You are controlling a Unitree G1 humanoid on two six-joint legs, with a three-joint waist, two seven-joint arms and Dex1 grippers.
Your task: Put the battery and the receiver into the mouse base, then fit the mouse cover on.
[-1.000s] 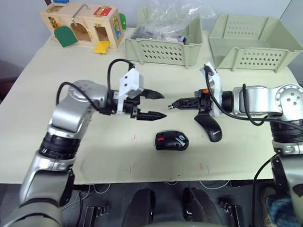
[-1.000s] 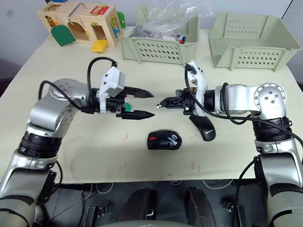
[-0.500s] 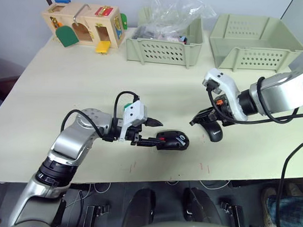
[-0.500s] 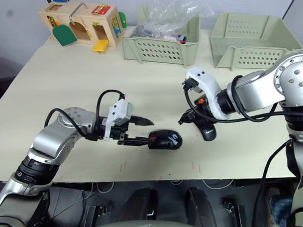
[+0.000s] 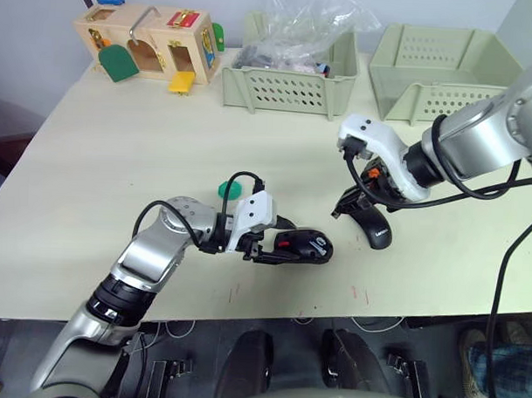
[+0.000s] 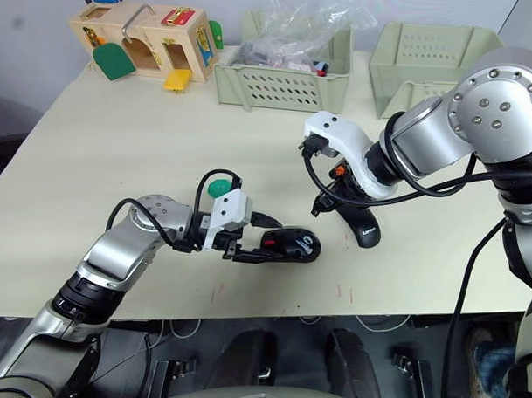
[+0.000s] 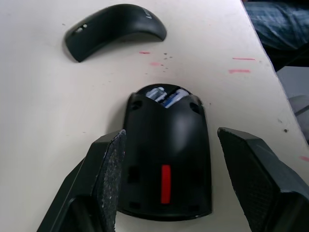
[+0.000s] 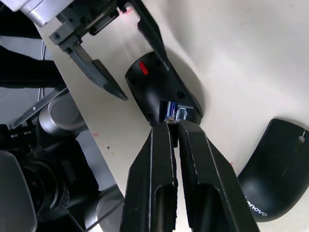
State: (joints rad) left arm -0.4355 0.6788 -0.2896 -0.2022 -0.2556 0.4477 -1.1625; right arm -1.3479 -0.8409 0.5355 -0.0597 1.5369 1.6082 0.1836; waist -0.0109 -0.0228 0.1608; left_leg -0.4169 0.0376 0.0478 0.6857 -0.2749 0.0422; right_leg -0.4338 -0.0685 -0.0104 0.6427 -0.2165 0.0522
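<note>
Left tool (image 7: 169, 183): fingers spread wide, one on each side of the mouse base (image 7: 166, 162), low on the bench (image 5: 119, 150). In the left wrist view one pad (image 7: 110, 186) lies against or just beside the base's flank; the other finger stands clear of the opposite side. The base is bracketed but not clamped. Its long axis runs straight out along the tool's own line, red-patch end nearest the wrist, open recess at the far end.

Battery (image 7: 165, 95): a blue-and-silver cylinder seated in that far recess, lying across the base's width. Whether the receiver is also in place cannot be told.

Right tool (image 8: 175, 130): fingers drawn almost together, pinching a small piece. It hangs well above the bench, off the recess end of the base towards the cover, tips pointing down toward the battery.

Mouse cover (image 5: 371, 229): resting on the bench below and beside the right tool, on the robot's right of the base and well apart from the left tool. Its long axis runs roughly toward and away from the robot, crosswise to that of the base.

Judgement: the right arm is plainly the nearer to the cover, and the left is placed to steady the base. Fitting will call for turning the cover to match the base's axis.

Beyond, at the bench's far edge: two green baskets (image 5: 287, 82), a wooden toy box (image 5: 145, 46); a green disc (image 5: 230, 190) lies behind the left arm.
</note>
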